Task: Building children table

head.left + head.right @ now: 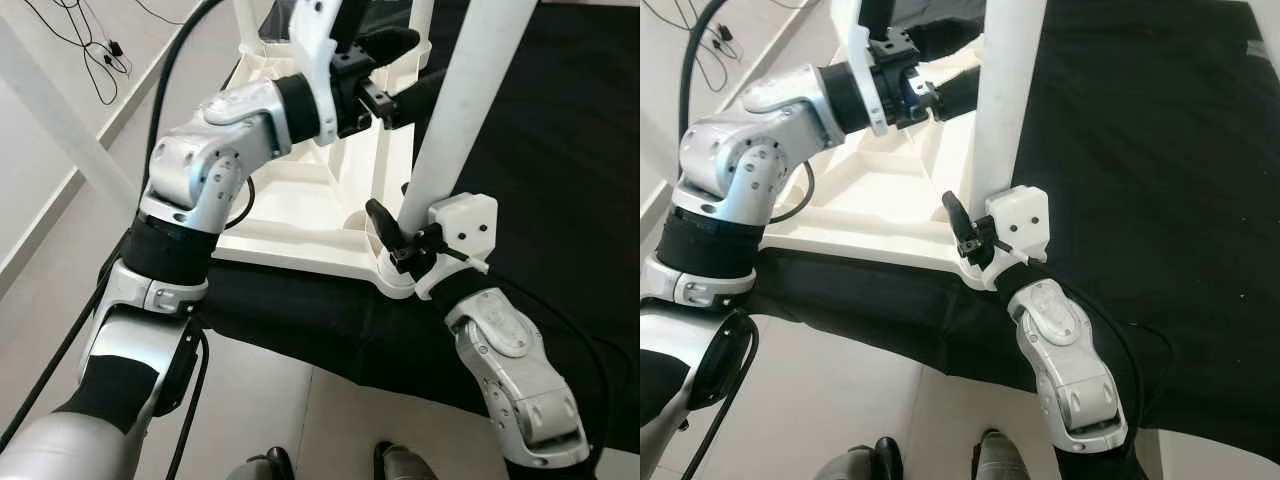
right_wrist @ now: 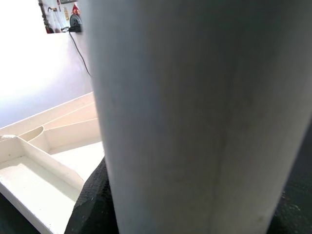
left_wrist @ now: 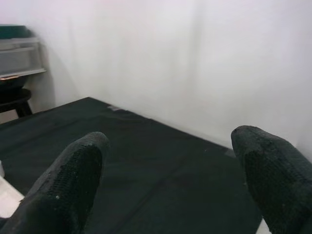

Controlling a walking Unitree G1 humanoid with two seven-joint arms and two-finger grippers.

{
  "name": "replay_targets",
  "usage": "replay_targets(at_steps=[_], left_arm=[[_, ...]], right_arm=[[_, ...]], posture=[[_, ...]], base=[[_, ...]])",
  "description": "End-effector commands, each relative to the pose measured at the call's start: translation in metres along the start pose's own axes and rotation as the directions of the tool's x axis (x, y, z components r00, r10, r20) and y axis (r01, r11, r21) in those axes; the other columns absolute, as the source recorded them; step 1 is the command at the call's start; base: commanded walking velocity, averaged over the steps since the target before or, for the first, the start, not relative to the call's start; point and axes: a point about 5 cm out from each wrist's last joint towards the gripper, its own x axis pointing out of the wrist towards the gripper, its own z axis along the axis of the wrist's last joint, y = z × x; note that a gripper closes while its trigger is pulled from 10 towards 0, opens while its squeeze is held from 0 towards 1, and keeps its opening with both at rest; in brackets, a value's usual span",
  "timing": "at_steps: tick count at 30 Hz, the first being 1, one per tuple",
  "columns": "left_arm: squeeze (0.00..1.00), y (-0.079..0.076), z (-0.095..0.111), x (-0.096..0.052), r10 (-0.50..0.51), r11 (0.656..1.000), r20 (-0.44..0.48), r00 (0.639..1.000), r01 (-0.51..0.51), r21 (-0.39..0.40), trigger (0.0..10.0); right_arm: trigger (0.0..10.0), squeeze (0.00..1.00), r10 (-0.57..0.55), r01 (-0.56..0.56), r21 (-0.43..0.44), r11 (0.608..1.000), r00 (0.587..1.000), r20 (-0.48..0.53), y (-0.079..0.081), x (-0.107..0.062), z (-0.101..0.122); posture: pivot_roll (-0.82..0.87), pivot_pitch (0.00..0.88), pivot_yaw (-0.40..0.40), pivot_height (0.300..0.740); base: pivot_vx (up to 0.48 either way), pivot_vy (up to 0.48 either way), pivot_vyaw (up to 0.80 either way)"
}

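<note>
A white children's table (image 1: 290, 215) lies upside down on a black mat (image 1: 560, 130). One white leg (image 1: 470, 100) rises from its near right corner socket. My right gripper (image 1: 405, 228) is shut on that leg just above the socket; in the right wrist view one black finger (image 2: 95, 200) presses against the leg (image 2: 195, 117). My left gripper (image 1: 400, 70) is raised over the far side of the table, beside another upright leg (image 1: 420, 25). It is open, its fingers (image 3: 73, 185) spread wide with nothing between them.
Thin black cables (image 1: 90, 40) lie on the pale floor at the far left. A white bar (image 1: 60, 120) slants across the left side. My feet (image 1: 270, 465) stand at the mat's near edge. A dark stool with a grey box (image 3: 14, 63) stands by the wall.
</note>
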Motion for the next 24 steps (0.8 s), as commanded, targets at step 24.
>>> replay_targets(at_steps=[24], left_arm=[[0.00, 0.000, 0.031, -0.049, -0.141, 0.988, 0.021, 0.990, 0.139, 0.073, 10.0]], right_arm=[[10.0, 0.00, 0.149, -0.137, 0.107, 0.985, 0.982, -0.115, 0.024, 0.011, -0.021]], posture=[[-0.04, 0.240, 0.067, 0.740]], base=[[0.000, 0.000, 0.00]])
